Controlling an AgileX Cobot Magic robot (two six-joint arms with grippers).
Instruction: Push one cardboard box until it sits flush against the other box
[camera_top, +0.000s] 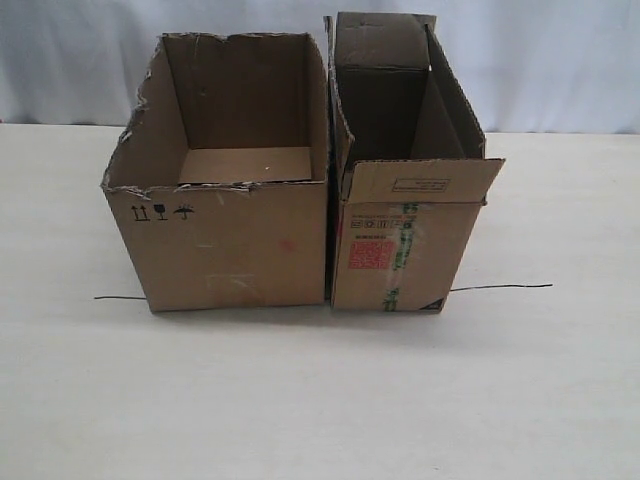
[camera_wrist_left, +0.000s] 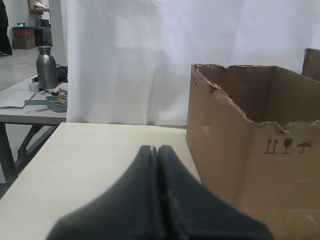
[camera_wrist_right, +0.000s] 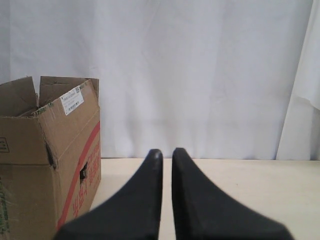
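Bare table (camera_top: 300, 400) is seen nearest in the exterior view; behind it the cardboard box (camera_top: 225, 245) is set side against the other box (camera_top: 400, 250), no gap visible. Left wrist view: left gripper (camera_wrist_left: 156, 150) is pressed together, cardboard box (camera_wrist_left: 250, 165) just beside. Right wrist view: right gripper (camera_wrist_right: 167, 152) is slightly parted, nothing held; other box (camera_wrist_right: 45, 165) near.

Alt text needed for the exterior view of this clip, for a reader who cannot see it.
Two open cardboard boxes stand side by side on a pale table, their facing walls together or nearly so: a wide torn-rimmed box on the left, a narrower, taller box with red print on the right. No pincer is visible.
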